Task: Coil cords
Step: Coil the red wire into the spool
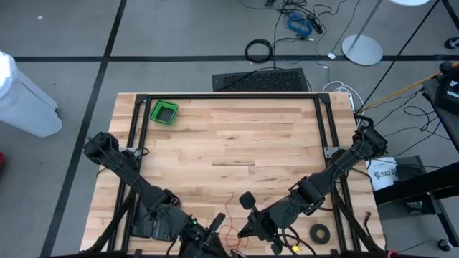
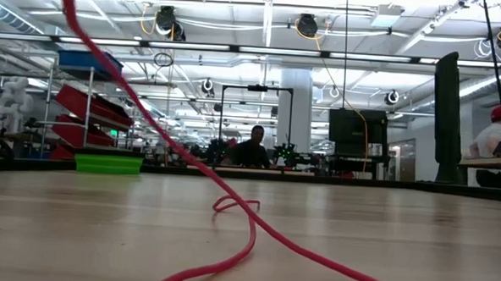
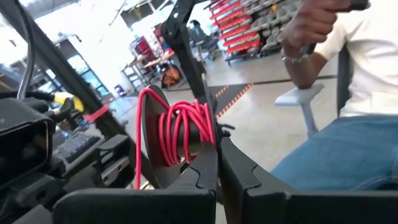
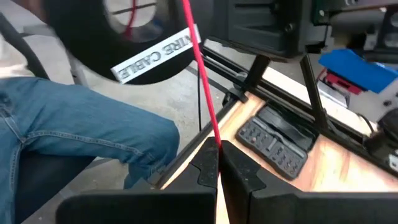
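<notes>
The cord (image 1: 228, 215) is a thin red strand in your high view, trailing over the wooden table (image 1: 229, 136) near its front edge, between the two arms. Your left gripper (image 1: 215, 223) and your right gripper (image 1: 247, 228) sit close together there at the front edge, and the green bin (image 1: 163, 112) stands well apart at the far left corner. A flat black tape ring (image 1: 320, 232) lies beside the right arm.

In your low view the cord (image 2: 231, 203) comes down from the upper left, makes a small loop on the tabletop and runs on toward the camera. The green bin (image 2: 108, 162) shows far back on the left, and a person (image 2: 252, 149) sits in the room beyond.

Your left wrist view shows the cord (image 3: 180, 127) wound in several red turns around a dark part just past your left gripper (image 3: 216, 163), whose fingers are pressed together; whether they pinch the cord you cannot tell. A person's arm (image 3: 314, 37) and jeans show behind.

In your right wrist view, your right gripper (image 4: 217, 158) is clamped on the cord (image 4: 202, 81), which rises straight from the fingertips past a black spool (image 4: 118, 43) with a white label.
</notes>
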